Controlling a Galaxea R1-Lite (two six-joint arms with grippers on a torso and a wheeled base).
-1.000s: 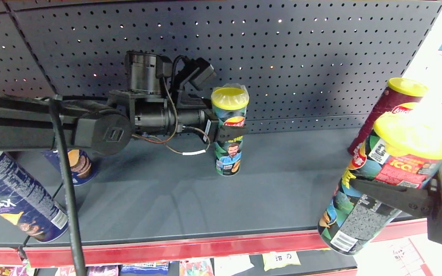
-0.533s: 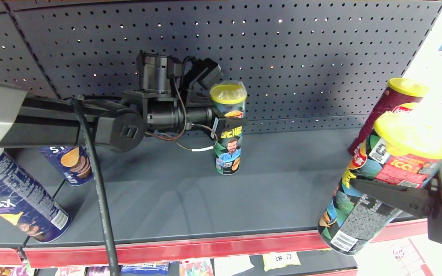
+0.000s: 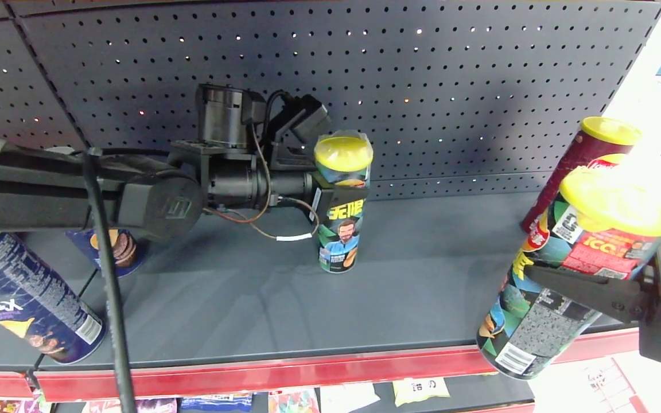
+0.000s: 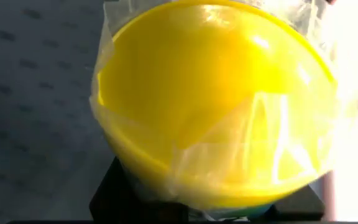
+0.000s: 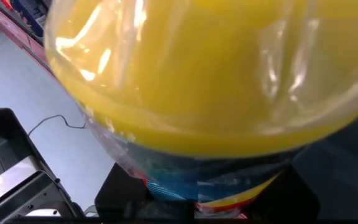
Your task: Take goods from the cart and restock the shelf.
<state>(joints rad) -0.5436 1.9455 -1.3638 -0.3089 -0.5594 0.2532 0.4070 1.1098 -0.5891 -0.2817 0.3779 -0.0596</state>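
A chip can (image 3: 340, 223) with a yellow lid (image 4: 216, 99) stands upright mid-shelf, its base at or just above the grey shelf board (image 3: 422, 275). My left gripper (image 3: 343, 190) comes in from the left and is shut on the can's upper part. At the front right, off the shelf's edge, my right gripper (image 3: 566, 261) is shut on a second chip can (image 3: 560, 275), which is tilted with its yellow lid (image 5: 216, 74) toward the right.
A dark red can (image 3: 586, 158) leans at the shelf's back right. Two blue cans (image 3: 26, 298) (image 3: 113, 249) sit at the left. A pegboard wall (image 3: 451, 86) backs the shelf and a red strip (image 3: 307, 370) runs along its front edge.
My left gripper has closed on the can, and the same side of its label still faces forward. The can has shifted slightly toward the shelf front. The right arm and its can have barely moved.
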